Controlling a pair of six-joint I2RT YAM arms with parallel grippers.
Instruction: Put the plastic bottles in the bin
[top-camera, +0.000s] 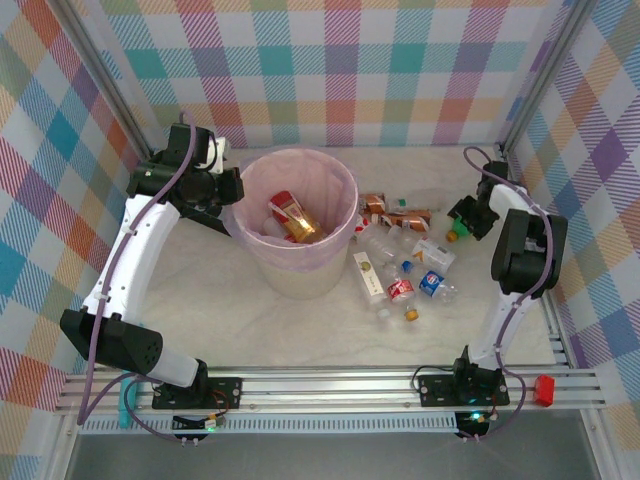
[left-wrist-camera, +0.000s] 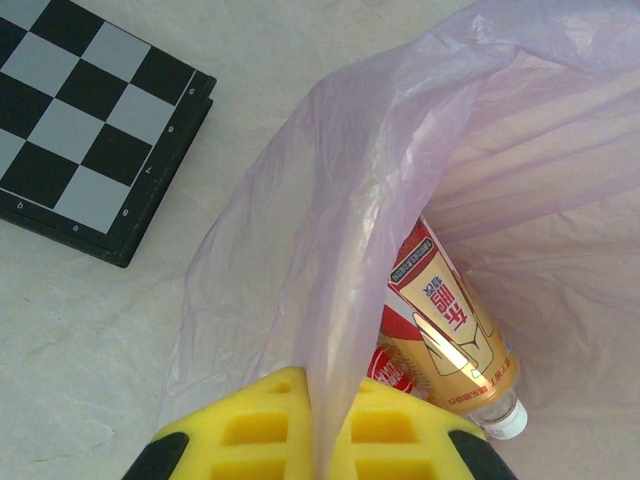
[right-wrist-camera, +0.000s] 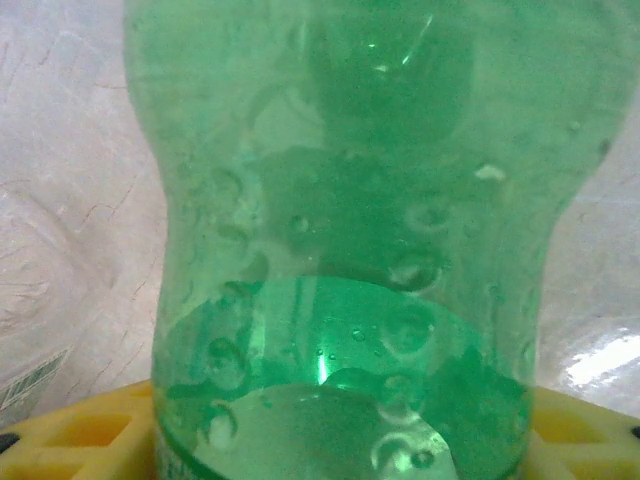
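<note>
The green bottle (right-wrist-camera: 340, 250) sits within your closing right gripper (top-camera: 463, 221). In the right wrist view its wet, clear green body rises between the yellow pads (right-wrist-camera: 70, 435) at the bottom corners. From above you see it at about 3 o'clock from the bin, well apart from it, with its orange cap pointing toward 7 o'clock.

The bin (top-camera: 300, 280) stands at the middle of the table (top-camera: 200, 320), lined with a thin lilac bag (left-wrist-camera: 380, 200). Inside it you have a gold-and-red bottle (left-wrist-camera: 445, 320) lying tilted with its white cap toward the bottom of the left wrist view. A second red-labelled one lies just beside it, partly hidden by the bag.

The loose bottles (top-camera: 400, 255) lie in a scattered group between the bin and the right gripper, at the bin's 3 to 4 o'clock. Most are clear, with red, blue, orange or white labels, and several touch one another. A small tan piece (top-camera: 411, 314) lies at the group's 6 o'clock edge.

Your left gripper (top-camera: 233, 193) is at the bin's 9 to 10 o'clock rim. In its wrist view a fold of the bag drops between its yellow pads, and they are pinching it. A checkerboard (left-wrist-camera: 90, 130) lies flat on the table at 10 o'clock in that view.
</note>
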